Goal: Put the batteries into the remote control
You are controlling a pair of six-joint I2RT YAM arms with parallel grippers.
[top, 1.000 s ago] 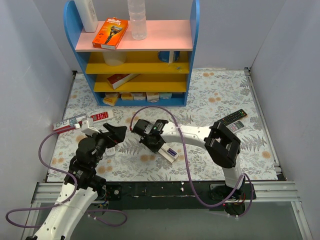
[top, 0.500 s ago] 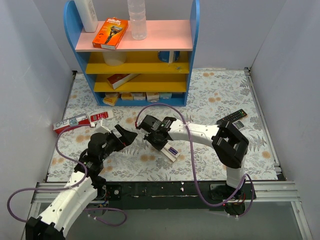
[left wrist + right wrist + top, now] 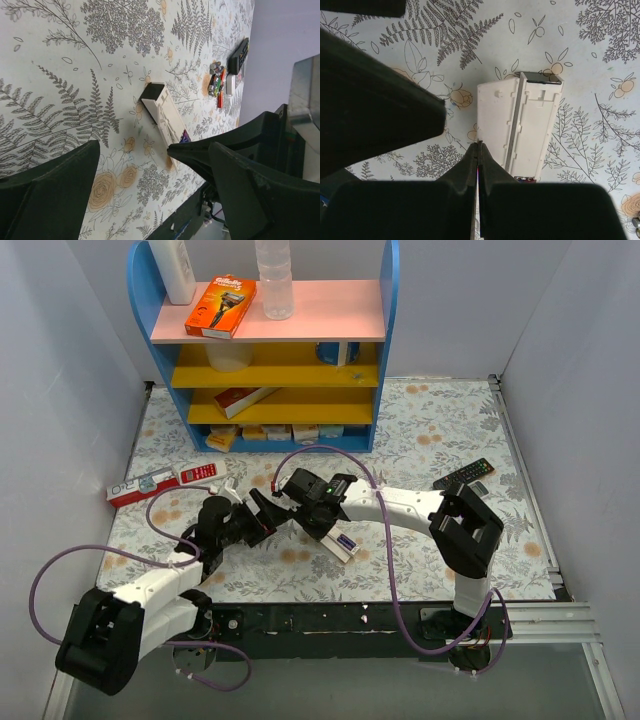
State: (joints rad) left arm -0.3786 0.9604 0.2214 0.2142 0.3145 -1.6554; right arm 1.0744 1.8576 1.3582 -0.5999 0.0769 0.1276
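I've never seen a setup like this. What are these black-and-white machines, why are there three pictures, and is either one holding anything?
They are two robot arms bolted at the near edge of a table with a flowery cover. One picture looks down from above. The other two come from small cameras on the wrists, so the big dark shapes there are each arm's own fingers. On the table lie a white remote, some small batteries and a black remote, with a blue shelf behind. The left gripper is open and empty. The right gripper is shut, tips at the white remote's edge, with nothing visible in it.
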